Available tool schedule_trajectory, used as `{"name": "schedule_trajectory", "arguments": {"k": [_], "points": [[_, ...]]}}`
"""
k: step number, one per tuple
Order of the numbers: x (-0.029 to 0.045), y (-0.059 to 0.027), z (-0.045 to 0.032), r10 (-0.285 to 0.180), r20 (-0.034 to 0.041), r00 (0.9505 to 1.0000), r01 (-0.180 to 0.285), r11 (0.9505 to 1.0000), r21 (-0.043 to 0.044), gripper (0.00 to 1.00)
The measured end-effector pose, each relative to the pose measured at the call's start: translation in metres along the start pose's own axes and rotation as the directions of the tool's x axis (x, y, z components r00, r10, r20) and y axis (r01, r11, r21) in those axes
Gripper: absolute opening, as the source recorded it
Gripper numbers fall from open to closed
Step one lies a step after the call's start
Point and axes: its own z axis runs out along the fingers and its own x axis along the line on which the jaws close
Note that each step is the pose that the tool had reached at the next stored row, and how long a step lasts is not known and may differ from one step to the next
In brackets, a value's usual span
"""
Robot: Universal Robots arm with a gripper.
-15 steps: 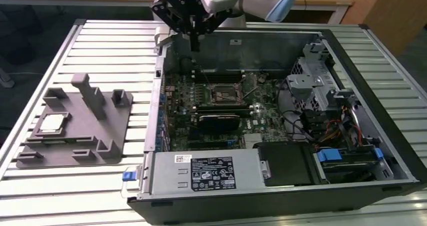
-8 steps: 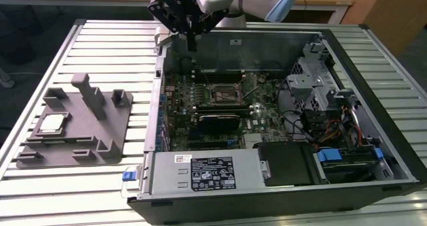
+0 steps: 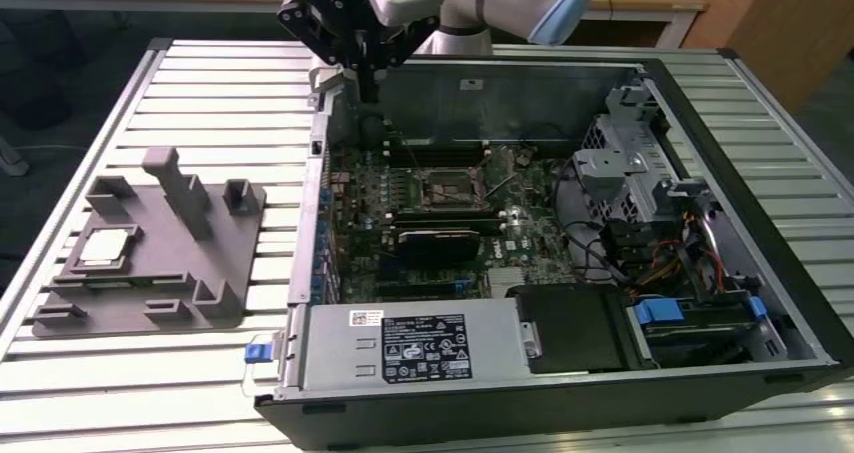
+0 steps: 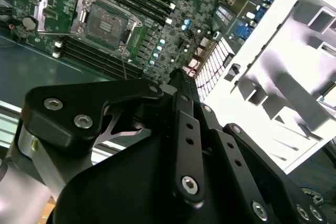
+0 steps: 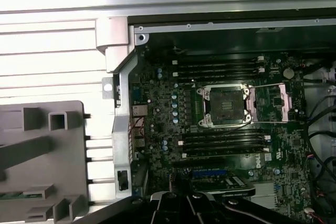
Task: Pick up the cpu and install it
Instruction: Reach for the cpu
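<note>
Currently gripper [image 3: 366,81], pinched narrow and empty, hangs above case [image 3: 534,98] far wall; cpu [image 3: 107,247] lies on grey fixture [image 3: 200,278], exterior view's left.

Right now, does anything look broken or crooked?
Nothing stands out. The cpu lies flat in the gray holder, and the socket on the motherboard sits empty with its frame flipped open.

A silvery slatted metal table [image 3: 200,83] carries two things: an open black computer case [image 3: 534,418] under the fingers [image 3: 363,75] — and a grey moulded plastic fixture [image 3: 147,273], well apart from them toward the exterior view's left.
</note>
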Motion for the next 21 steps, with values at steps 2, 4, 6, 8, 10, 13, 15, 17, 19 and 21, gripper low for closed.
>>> {"name": "schedule_trajectory", "arguments": {"k": [2, 4, 6, 8, 10, 13, 15, 17, 19, 21], "points": [[0.0036, -0.0003, -0.0001, 0.0, 0.0, 1.0, 0.0, 1.0, -0.0001, 0.11], [0.0077, -0.0006, -0.0002, 0.0, 0.0001, 1.0, 0.0, 1.0, -0.0001, 0.11], [0.0118, -0.0009, -0.0003, 0.0, 0.0001, 1.0, 0.0, 1.0, 0.0, 0.11], [0.0165, -0.0012, -0.0004, 0.0, 0.0001, 1.0, 0.0, 1.0, -0.0001, 0.11], [0.0215, -0.0016, -0.0006, 0.0, 0.0002, 1.0, 0.0, 1.0, 0.0, 0.11], [0.0289, -0.0022, -0.0008, 0.0, 0.0002, 1.0, 0.0, 1.0, 0.0, 0.11], [0.0341, -0.0026, -0.0009, 0.0, 0.0004, 1.0, 0.0, 1.0, 0.0, 0.11], [0.0394, -0.0029, -0.0011, 0.0, 0.0005, 1.0, 0.0, 1.0, -0.0001, 0.11], [0.0446, -0.0033, -0.0012, 0.0, 0.0006, 1.0, 0.0, 1.0, -0.0002, 0.11], [0.0499, -0.0037, -0.0013, 0.0, 0.0007, 1.0, 0.0, 1.0, -0.0001, 0.11]]}}
